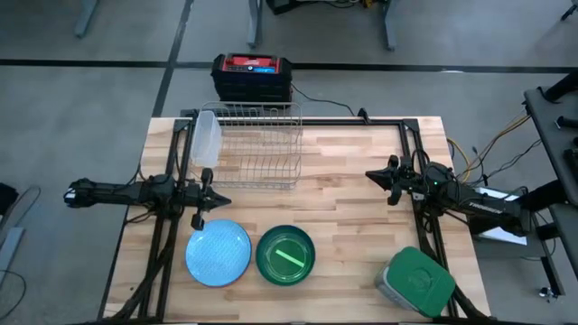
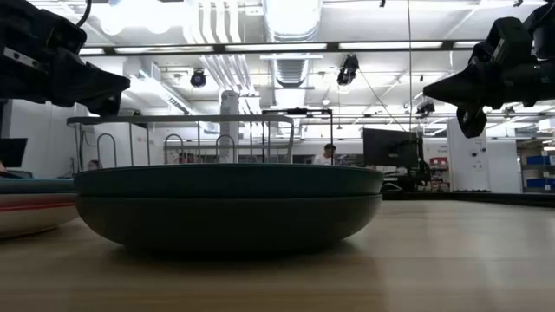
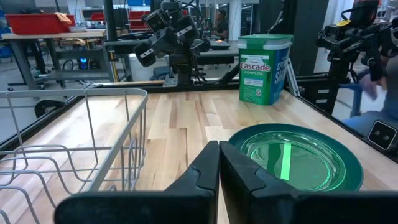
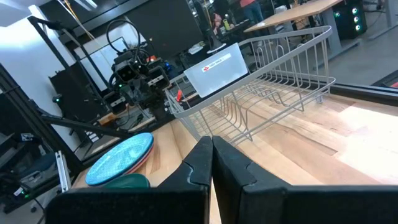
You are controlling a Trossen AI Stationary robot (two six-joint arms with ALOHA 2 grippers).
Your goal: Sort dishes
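A light blue plate (image 1: 218,252) lies on the table near its front edge, atop a reddish-rimmed dish that shows in the low view (image 2: 26,217). Right of it sits a dark green dish (image 1: 285,255) with a lime green streak inside; it also shows in the left wrist view (image 3: 298,158). My left gripper (image 1: 224,202) is shut and empty, above the table left of centre, just beyond the blue plate. My right gripper (image 1: 370,175) is shut and empty, above the table at the right, pointing toward the rack.
A wire dish rack (image 1: 257,144) stands at the table's far middle, with a white translucent container (image 1: 205,137) leaning at its left end. A grey tub with a green lid (image 1: 415,282) lies at the front right corner. A black and red box (image 1: 252,77) sits beyond the far edge.
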